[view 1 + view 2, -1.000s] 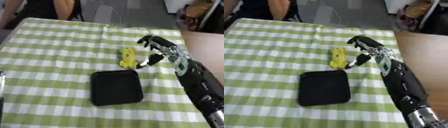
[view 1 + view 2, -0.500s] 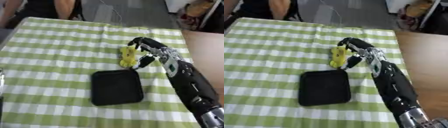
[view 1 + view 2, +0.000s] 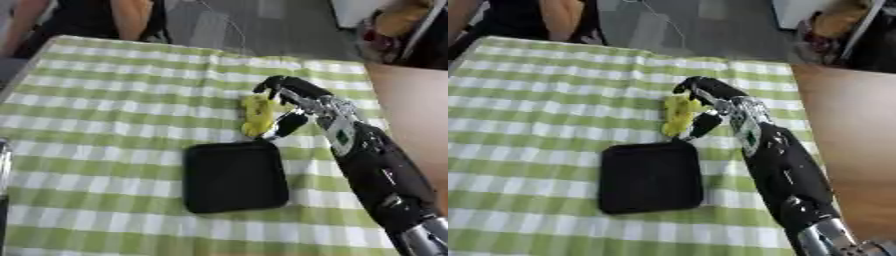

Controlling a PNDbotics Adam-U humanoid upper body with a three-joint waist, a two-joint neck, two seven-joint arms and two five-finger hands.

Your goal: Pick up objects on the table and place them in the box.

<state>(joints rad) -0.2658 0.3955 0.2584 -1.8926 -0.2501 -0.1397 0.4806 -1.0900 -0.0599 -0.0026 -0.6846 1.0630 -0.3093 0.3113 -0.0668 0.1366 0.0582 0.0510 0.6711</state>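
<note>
- beyond the black box (image 3: 234,175), the right hand (image 3: 302,102) is curling round the yellow toy (image 3: 256,115), seemingly touching it.
- both are sitting on the checked cloth (image 3: 105,115).

Grey floor (image 3: 219,22), perhaps wooden side-table (image 3: 850,130)

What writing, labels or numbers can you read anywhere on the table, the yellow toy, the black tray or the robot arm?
No readable text anywhere.
Green patch on the right arm's wrist, behind the robot hand: too blurred to read.
Yellow toy, black tray, checked tablecloth: no markings visible.
</note>
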